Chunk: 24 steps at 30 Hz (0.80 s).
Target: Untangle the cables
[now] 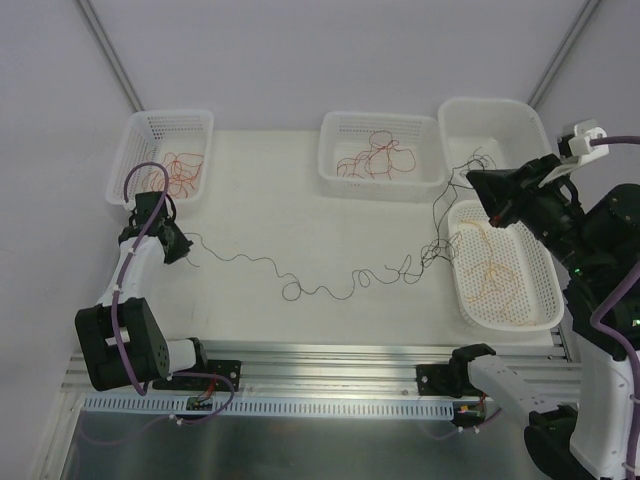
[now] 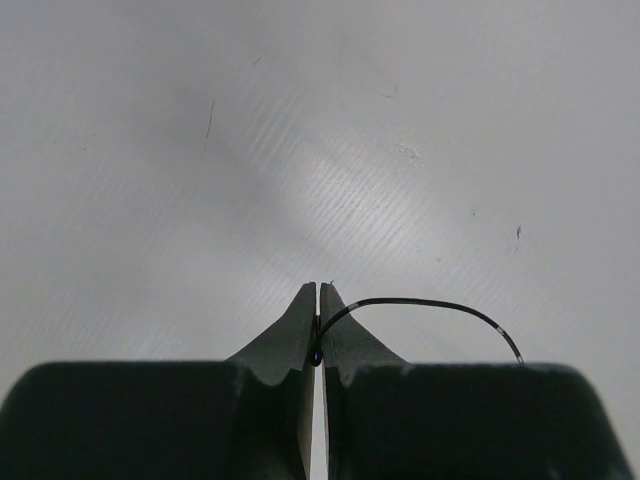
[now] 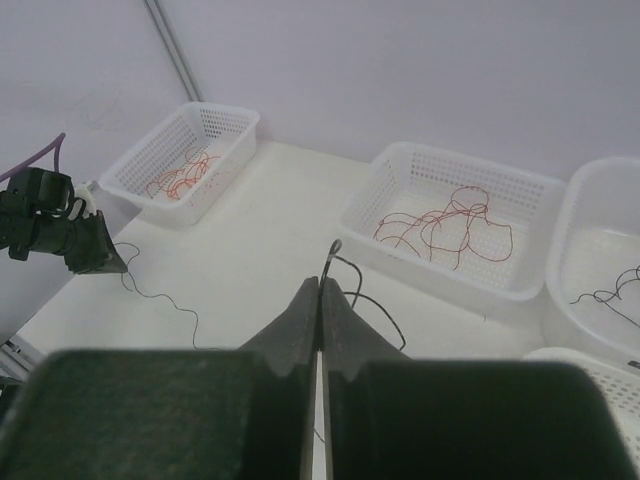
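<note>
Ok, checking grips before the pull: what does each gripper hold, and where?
Both are shut on thin black cable: the left gripper at its end, the right gripper just short of an end.

White arm shells [image 1: 130,272] with black joints [image 1: 115,345]; thick purple cables [image 1: 146,166] looped alongside; dark wedge-shaped fingers [image 2: 275,355], scalloped inner edges; tiny green lights [image 1: 583,270] on right arm.
</note>
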Each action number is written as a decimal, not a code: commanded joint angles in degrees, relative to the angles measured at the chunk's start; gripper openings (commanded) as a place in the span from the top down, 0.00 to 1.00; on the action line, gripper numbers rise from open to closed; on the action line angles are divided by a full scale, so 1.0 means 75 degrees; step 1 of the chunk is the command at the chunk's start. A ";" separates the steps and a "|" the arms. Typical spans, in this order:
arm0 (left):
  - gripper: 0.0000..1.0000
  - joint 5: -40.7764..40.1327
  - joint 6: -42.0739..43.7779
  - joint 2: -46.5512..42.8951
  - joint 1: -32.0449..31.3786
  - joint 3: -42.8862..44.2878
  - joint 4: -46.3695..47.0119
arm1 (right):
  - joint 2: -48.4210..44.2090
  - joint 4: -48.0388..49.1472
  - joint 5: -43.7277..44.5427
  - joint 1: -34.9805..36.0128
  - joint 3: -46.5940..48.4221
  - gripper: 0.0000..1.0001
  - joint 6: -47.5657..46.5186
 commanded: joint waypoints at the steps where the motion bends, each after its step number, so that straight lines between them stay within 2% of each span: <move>1: 1.00 -0.0038 -0.0112 -0.0064 0.0101 0.0044 0.0004 | 0.0339 0.0239 -0.0424 -0.0065 -0.0215 0.99 -0.0042; 8: 1.00 0.0654 0.0216 -0.0602 0.0101 0.0032 0.0004 | 0.0620 0.0590 -0.1373 -0.0065 -0.2686 0.99 0.0696; 11: 1.00 0.0666 0.0415 -0.0919 0.0090 0.0068 0.0004 | 0.0995 0.0602 -0.1375 -0.0053 -0.3670 0.97 0.0953; 12: 1.00 0.0666 0.0439 -0.1036 0.0090 0.0068 0.0004 | 0.1077 0.0625 -0.1236 -0.0053 -0.3916 0.91 0.0989; 13: 1.00 0.0654 0.0462 -0.1083 0.0090 0.0079 0.0015 | 0.1171 0.0625 -0.1176 -0.0053 -0.4232 0.78 0.1163; 14: 0.98 0.0631 0.0532 -0.1130 0.0090 0.0068 -0.0008 | 0.1380 0.0625 -0.1129 -0.0042 -0.4374 0.49 0.1200; 15: 0.94 0.0642 0.0568 -0.1177 0.0090 0.0079 -0.0008 | 0.1498 0.0509 -0.0931 -0.0041 -0.4434 0.42 0.1212; 16: 0.89 0.0666 0.0603 -0.1201 0.0101 0.0079 -0.0008 | 0.1616 0.0392 -0.0767 0.0005 -0.4458 0.38 0.1200; 17: 0.81 0.0909 0.0707 -0.1212 0.0078 0.0103 -0.0020 | 0.1826 0.0136 -0.0499 0.0063 -0.4469 0.35 0.1177; 19: 0.72 0.1227 0.0848 -0.1271 0.0055 0.0196 -0.0032 | 0.2014 -0.0053 -0.0402 0.0099 -0.4446 0.34 0.1060; 20: 0.58 0.1368 0.0907 -0.1294 0.0008 0.0231 -0.0043 | 0.2085 -0.0136 -0.0390 0.0169 -0.4446 0.33 0.1060; 22: 0.46 0.1334 0.1094 -0.1353 -0.0272 0.0383 -0.0090 | 0.2249 -0.0183 -0.0390 0.0263 -0.4458 0.33 0.1060; 23: 0.36 0.1253 0.1153 -0.1400 -0.0378 0.0442 -0.0171 | 0.2366 -0.0218 -0.0298 0.0379 -0.4504 0.32 0.0874; 24: 0.32 0.1252 0.1223 -0.1446 -0.0484 0.0501 -0.0207 | 0.2425 -0.0230 -0.0239 0.0450 -0.4528 0.32 0.0860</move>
